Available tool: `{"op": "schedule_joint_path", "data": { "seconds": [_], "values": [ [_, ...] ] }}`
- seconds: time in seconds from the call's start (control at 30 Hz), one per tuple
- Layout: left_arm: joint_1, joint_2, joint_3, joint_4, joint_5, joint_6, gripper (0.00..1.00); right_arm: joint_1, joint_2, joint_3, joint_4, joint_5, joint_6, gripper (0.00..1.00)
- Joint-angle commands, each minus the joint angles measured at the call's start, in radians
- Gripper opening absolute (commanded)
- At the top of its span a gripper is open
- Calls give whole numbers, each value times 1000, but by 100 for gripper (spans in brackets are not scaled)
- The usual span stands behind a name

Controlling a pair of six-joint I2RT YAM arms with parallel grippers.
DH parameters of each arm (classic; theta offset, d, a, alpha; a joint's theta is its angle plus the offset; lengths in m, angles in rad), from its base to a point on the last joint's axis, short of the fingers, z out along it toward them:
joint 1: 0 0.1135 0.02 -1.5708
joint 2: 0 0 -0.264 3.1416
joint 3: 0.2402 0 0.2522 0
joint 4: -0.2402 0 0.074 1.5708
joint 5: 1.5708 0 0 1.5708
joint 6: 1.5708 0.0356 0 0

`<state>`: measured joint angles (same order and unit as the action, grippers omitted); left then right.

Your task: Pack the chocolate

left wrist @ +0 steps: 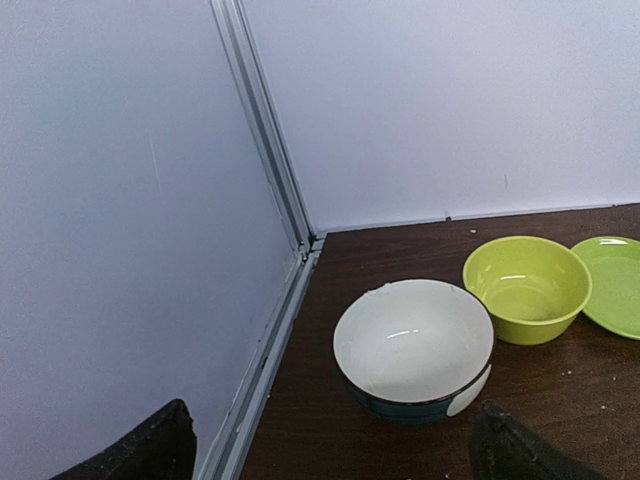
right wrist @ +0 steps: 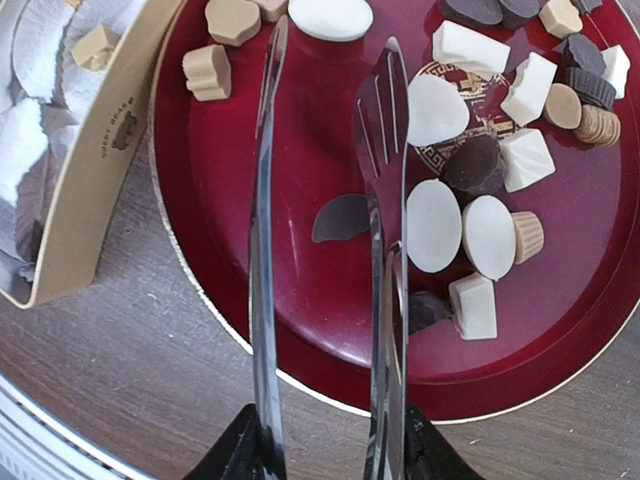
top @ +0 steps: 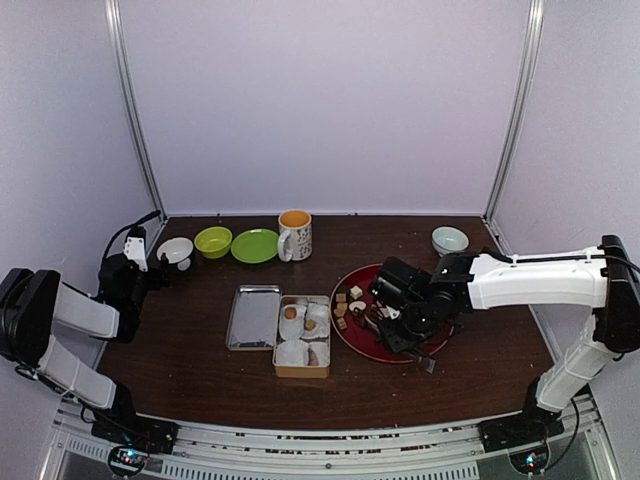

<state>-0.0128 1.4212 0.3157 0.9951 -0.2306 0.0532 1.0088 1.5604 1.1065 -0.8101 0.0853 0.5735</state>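
Gripping a pair of metal tongs (right wrist: 262,250), the right claw (right wrist: 325,455) has its 2 black fingers pressed in on the handles. The 2 blades reach out ahead with a clear gap between them and nothing caught in it. Those blades hang over the red plate (right wrist: 300,310), tips up near a white oval and some tan pieces at its far side. Most of the chocolate (right wrist: 435,225) is right there on that plate: white ovals and blocks, dark rounds and tan ridged cups, bunched to the right of the blades, with 1 dark sliver lying under the gap. Just beside the plate on the left sits the tan box (right wrist: 105,150), filled with white paper liners (right wrist: 25,140), and the top view shows 2 pieces resting in its far end. Left of the box lies a shiny metal tray (top: 254,317). Over in the far-left corner, the left claw (left wrist: 335,450) is spread wide with nothing in it, facing a white bowl (left wrist: 415,345), a lime bowl (left wrist: 527,290) and a green plate (left wrist: 610,285) lined up beside it. A mug (top: 295,235) stands next along the back of the table (top: 180,360), and a pale bowl (top: 449,239) sits at the far right.
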Motion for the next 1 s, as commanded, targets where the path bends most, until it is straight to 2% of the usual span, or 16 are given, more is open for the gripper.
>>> {"op": "schedule_joint_path", "data": {
  "seconds": [0.0, 0.37, 0.57, 0.97],
  "values": [
    [6, 6, -3, 60, 6, -10, 98, -7, 26, 41, 17, 59, 3, 44],
    [6, 7, -4, 60, 6, -10, 98, -13, 126, 129, -14, 100, -23, 45],
    [6, 5, -4, 59, 5, -10, 98, -19, 148, 153, -33, 128, -18, 49],
    [5, 6, -4, 60, 6, -10, 98, -34, 182, 180, -24, 117, -39, 46]
  ]
}}
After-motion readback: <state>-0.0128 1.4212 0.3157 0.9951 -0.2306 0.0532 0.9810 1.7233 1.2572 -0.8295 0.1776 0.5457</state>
